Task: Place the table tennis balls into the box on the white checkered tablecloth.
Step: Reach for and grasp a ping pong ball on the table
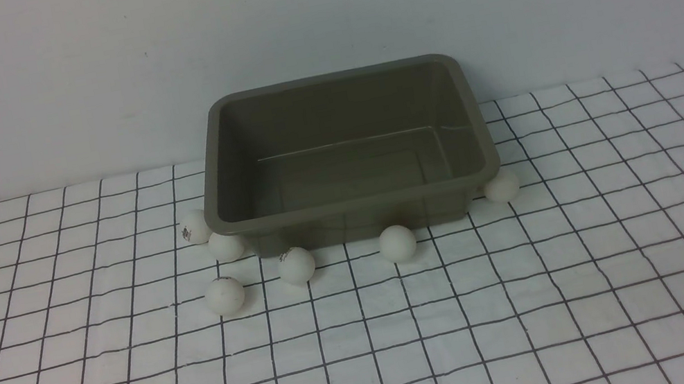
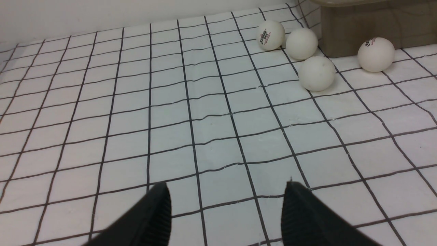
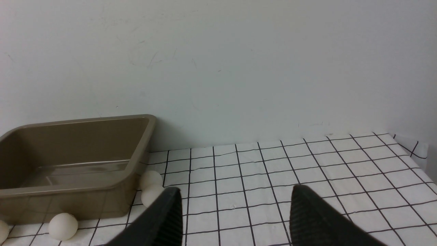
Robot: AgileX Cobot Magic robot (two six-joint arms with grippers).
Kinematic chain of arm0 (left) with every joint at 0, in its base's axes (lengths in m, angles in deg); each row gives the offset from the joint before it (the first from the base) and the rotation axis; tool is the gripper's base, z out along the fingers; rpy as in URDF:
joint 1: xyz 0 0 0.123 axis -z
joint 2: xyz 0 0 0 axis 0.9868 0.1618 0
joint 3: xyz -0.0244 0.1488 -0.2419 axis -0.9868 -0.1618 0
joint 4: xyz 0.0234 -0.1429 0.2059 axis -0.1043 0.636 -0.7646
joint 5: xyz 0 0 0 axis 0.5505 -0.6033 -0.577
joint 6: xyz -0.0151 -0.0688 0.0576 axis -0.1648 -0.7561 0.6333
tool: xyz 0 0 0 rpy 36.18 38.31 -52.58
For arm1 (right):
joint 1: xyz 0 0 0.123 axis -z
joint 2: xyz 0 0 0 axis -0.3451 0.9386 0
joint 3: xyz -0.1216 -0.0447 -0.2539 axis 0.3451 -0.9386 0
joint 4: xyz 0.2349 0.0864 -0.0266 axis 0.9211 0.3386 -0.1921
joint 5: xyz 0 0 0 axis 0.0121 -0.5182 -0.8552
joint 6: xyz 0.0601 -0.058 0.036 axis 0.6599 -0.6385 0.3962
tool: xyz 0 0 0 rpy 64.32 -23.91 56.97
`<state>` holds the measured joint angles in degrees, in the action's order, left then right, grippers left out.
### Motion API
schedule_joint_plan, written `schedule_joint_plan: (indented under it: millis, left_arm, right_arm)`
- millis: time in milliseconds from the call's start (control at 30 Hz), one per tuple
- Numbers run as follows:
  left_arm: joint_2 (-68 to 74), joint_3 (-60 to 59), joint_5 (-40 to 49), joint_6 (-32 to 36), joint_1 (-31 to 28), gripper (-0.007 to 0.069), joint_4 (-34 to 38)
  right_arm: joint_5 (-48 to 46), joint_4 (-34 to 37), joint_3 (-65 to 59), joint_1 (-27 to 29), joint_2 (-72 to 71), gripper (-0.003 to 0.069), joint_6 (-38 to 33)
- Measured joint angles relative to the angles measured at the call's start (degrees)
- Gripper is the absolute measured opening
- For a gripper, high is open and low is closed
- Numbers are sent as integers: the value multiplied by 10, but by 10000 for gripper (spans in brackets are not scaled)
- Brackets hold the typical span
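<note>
— Where is the box (image 1: 355, 204) found?
— It is placed on the tablecloth (image 1: 543, 297), toward the back, close to the wall (image 1: 309, 7). Its floor is seen bare.
— And the balls (image 1: 296, 265)?
— All are left on the cloth, outside the box. Six are counted from the front. Two are set close together at the near left corner of the box, and one is found a little nearer, apart from them. Two more are lined up before the front side of the box, just beside it. One is tucked against the near right corner.
— How is the left gripper (image 2: 227, 186) held?
— Its fingers are spread wide and nothing is held; only cloth is seen in the gap. Four balls are seen ahead of it, well apart from it.
— And the right gripper (image 3: 236, 190)?
— It is spread as well, and nothing is pinched. In its view, two balls are seen at the right corner of the box, one behind the other.
</note>
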<state>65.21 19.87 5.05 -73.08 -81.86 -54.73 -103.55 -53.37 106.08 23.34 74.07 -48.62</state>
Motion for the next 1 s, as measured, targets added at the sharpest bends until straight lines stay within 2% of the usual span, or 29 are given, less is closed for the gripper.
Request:
schedule_joint_plan:
  millis: [133,233,467,533,567,600,633,700,733,767,867,1000]
  left_arm:
    - [0,0,-1,0,0,395,1]
    - [0,-1,-7,-6,0,395,29]
    - [0,-5,-17,-26,0,395,196]
    - [0,-5,-26,-27,0,395,271]
    - [0,-5,-27,-28,0,395,277]
    - [0,-5,-37,-28,0,395,331]
    - [0,-5,-37,-28,0,395,338]
    - [0,-5,-54,-25,0,395,398]
    - [0,-5,-54,-25,0,395,398]
    - [0,-5,-69,-17,0,395,431]
    - [0,-5,-82,12,0,395,452]
    - [0,36,-9,127,0,395,461]
  right_arm:
    - [-1,0,0,0,0,390,0]
    - [-4,0,0,0,0,390,0]
    - [-11,0,0,0,0,390,0]
    - [-15,0,0,0,0,390,0]
    - [-15,0,0,0,0,390,0]
    - [-20,0,0,0,0,390,0]
    - [-21,0,0,0,0,390,0]
    - [-23,0,0,0,0,390,0]
    - [-23,0,0,0,0,390,0]
    - [-24,0,0,0,0,390,0]
    - [-24,0,0,0,0,390,0]
    - [-24,0,0,0,0,390,-1]
